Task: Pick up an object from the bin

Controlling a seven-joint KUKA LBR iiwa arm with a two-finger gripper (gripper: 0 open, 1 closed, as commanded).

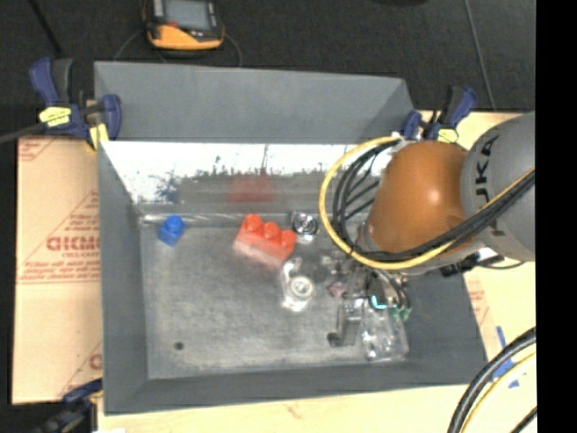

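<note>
My gripper [357,318] hangs low over the bin's front right part, under the arm's orange cover. A clear plastic thing [386,342] lies right beside it on the bin floor, towards the front right corner. Whether the gripper touches it I cannot tell. A small clear cup-like thing [296,290] lies to the gripper's left. A red toy brick [264,239] rests further back, near the middle of the bin.
A small shiny metal piece [305,225] sits just right of the red brick, near the back wall. A small blue block [170,231] lies at the back left. The arm and its cables cover the bin's right side.
</note>
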